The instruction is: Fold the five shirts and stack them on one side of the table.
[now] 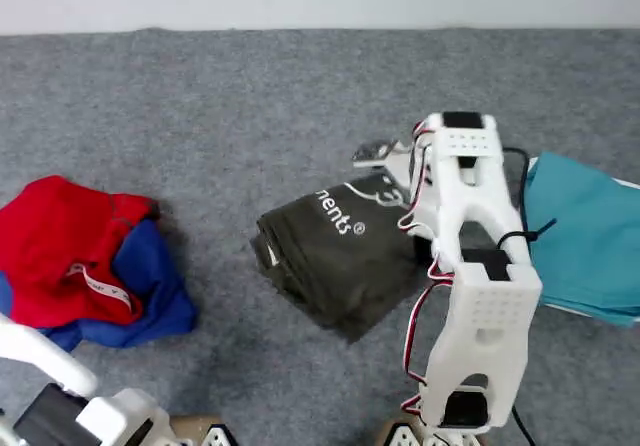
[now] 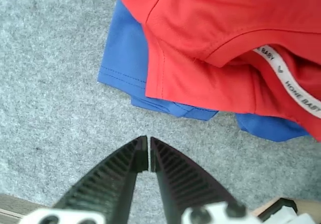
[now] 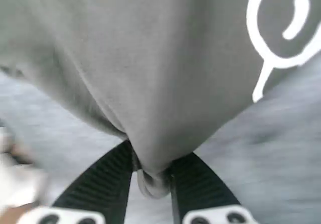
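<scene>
Since the red shirt (image 1: 60,246) and the blue shirt (image 1: 150,296) lie crumpled together at the left end of the grey surface (image 1: 250,96), red on top of blue, they look like the pile waiting to be folded. The left arm (image 1: 45,358) sits at the near left corner just beside them. Its wrist view shows the left jaws pressed together with nothing between them, their tips over bare surface a little short of the blue shirt. That reads as an arm parked out of the way, yet close enough to take the next shirt.

In the middle lies the dark shirt (image 1: 335,256), white print up, already doubled into a thick bundle. The right arm (image 1: 475,206) reaches over its right side, and the right jaws are clamped on a pinch of that dark cloth, which bulges out between them. Holding it by an edge like this would suit dragging or lifting the bundle sideways, I judge.

At the right edge lies the teal shirt (image 1: 580,236), flat and apparently folded. It seems to be the base of the stack, and the dark shirt is probably headed there.
</scene>
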Tool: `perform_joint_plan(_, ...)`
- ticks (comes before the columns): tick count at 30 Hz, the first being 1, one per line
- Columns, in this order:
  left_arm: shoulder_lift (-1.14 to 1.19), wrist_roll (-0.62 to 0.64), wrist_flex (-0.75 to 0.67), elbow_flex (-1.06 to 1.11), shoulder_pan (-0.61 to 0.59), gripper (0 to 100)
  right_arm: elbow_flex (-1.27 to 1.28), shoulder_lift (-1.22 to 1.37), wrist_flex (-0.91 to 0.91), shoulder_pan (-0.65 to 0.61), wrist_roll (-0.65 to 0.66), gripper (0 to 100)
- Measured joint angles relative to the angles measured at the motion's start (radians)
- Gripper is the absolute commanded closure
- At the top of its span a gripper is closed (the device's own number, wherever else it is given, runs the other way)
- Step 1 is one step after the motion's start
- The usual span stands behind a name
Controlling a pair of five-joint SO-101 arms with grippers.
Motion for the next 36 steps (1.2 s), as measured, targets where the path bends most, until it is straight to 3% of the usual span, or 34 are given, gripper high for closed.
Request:
perform_joint_plan(5, 0.000, 0.000, 0.000, 0.000, 0.003, 98, -0.029, 0.000, -0.187, -0.006, 0.089, 98.3)
perform_joint_plan(11, 0.000, 0.000, 0.000, 0.000, 0.002, 98, -0.029, -0.014, -0.193, -0.023, 0.046, 84.5)
perform_joint_plan(25, 0.000, 0.000, 0.003, 0.000, 0.002, 98, -0.031, -0.207, 0.063, -0.037, -0.786, 81.8)
perform_joint_plan(32, 0.000, 0.000, 0.003, 0.000, 0.002, 98, -0.031, -0.301, 0.069, -0.089, -1.189, 81.5)
perform_joint_plan(36, 0.000, 0.000, 0.003, 0.000, 0.002, 98, 0.015, -0.379, 0.069, -0.167, -1.358, 73.0)
